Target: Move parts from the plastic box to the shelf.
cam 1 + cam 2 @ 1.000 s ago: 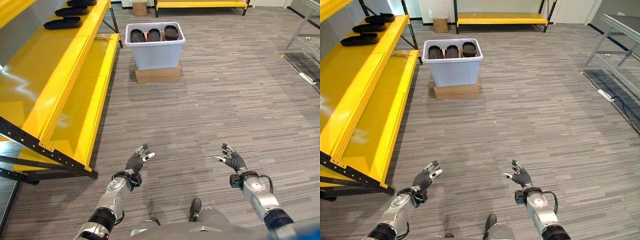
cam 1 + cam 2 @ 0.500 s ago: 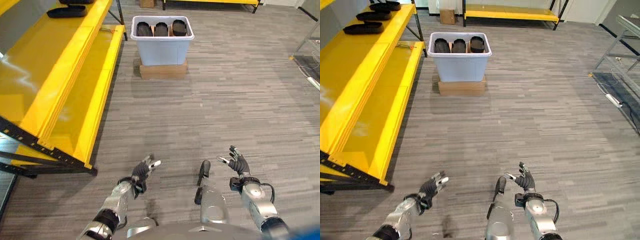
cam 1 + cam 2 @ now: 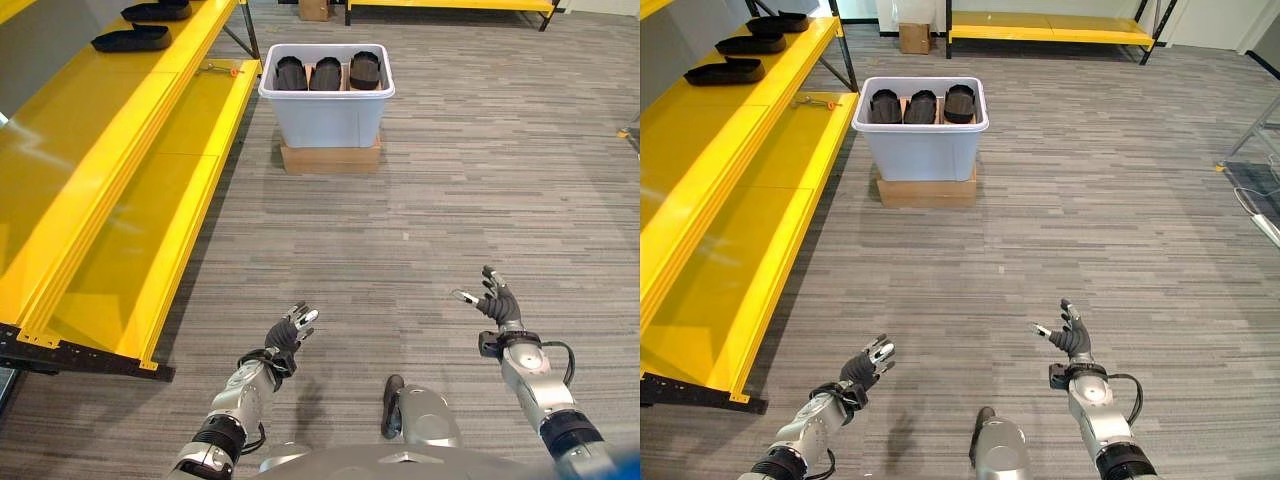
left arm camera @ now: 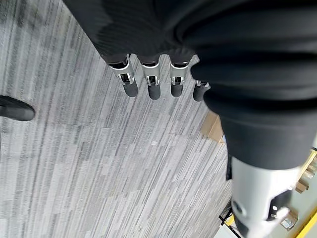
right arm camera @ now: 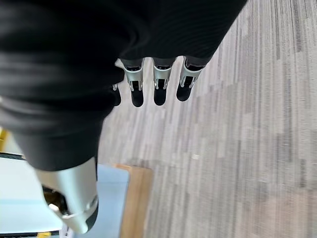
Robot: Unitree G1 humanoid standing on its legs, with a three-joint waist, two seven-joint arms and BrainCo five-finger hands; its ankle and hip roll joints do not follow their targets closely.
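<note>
Walking has brought you closer: against the pictures from a moment back, the plastic box (image 3: 327, 95) sits a little larger and more central ahead, and the whole view has shifted, so it is the camera that moved, not the things. Your left hand (image 3: 284, 334) and right hand (image 3: 493, 304) are held low in front of you much as before, fingers straight and relaxed, holding nothing; the wrist views show the same, dark tips (image 4: 154, 91) spread over bare carpet (image 3: 450, 200). So, as I judge it, no part is in hand yet and you are only on the approach.

Three dark parts (image 3: 326, 73) stand side by side in the box, well ahead of both hands and roughly in line with the left one. Each appears set on end, long axis running up out of the box, broad faces lined up across its width. The box rests on a cardboard base (image 3: 331, 159).

Yellow shelf (image 3: 120, 170) runs along beyond your left hand, stretching forward past the box. Three more dark parts (image 3: 130, 39) lie flat on its upper level, far ahead of that hand, their long axes running across the shelf's depth.
</note>
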